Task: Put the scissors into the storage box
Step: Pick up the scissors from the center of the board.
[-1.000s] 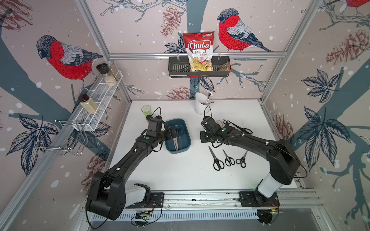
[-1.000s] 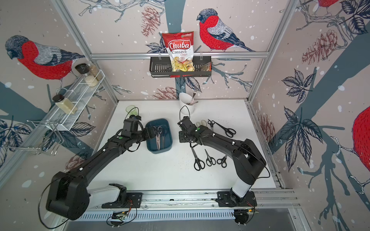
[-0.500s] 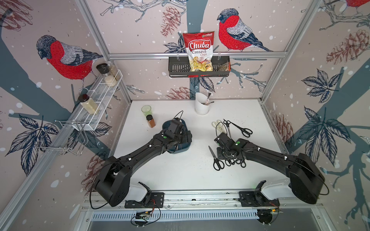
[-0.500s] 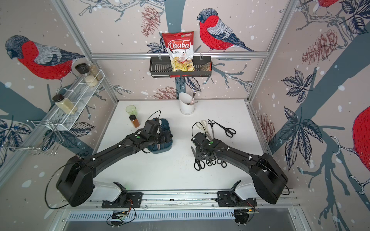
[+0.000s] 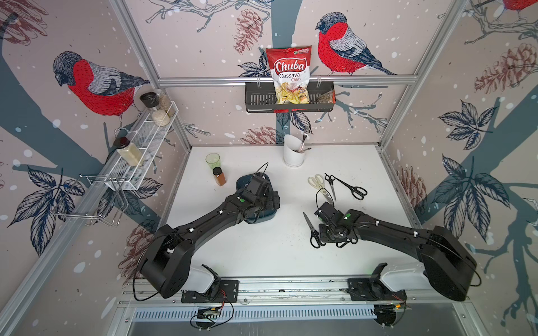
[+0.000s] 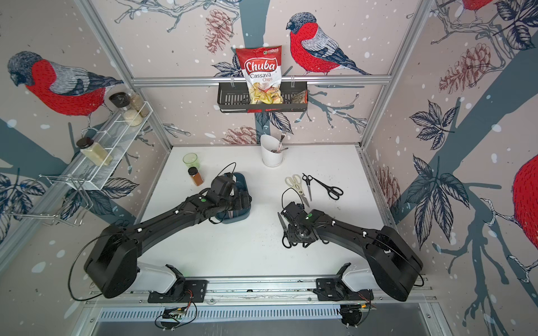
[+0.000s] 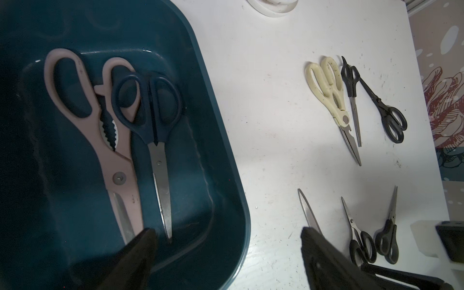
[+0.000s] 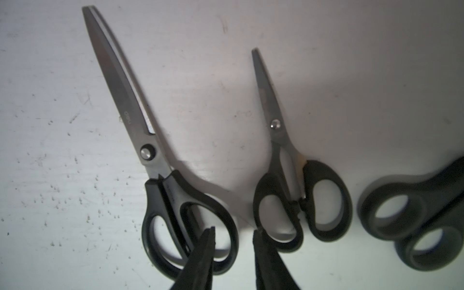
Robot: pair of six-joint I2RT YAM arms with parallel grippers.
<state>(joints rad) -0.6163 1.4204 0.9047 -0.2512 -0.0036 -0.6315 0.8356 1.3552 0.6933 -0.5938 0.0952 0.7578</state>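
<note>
While the left gripper (image 7: 226, 241) hangs wide open and empty over the edge of the storage box (image 7: 213, 140), a pink-handled pair (image 7: 100, 130) and a dark-handled pair (image 7: 153, 118) of scissors lie side by side inside it. The right gripper (image 8: 233, 241) is low over the table (image 5: 262, 247), its jaws narrowly apart, straddling one handle ring of the large black scissors (image 8: 140, 130) without clamping it. A smaller black pair (image 8: 278, 140) and another black pair (image 8: 414, 226) lie just beside, while a cream pair (image 5: 318, 184) and a long black pair (image 5: 346, 186) lie farther back.
</note>
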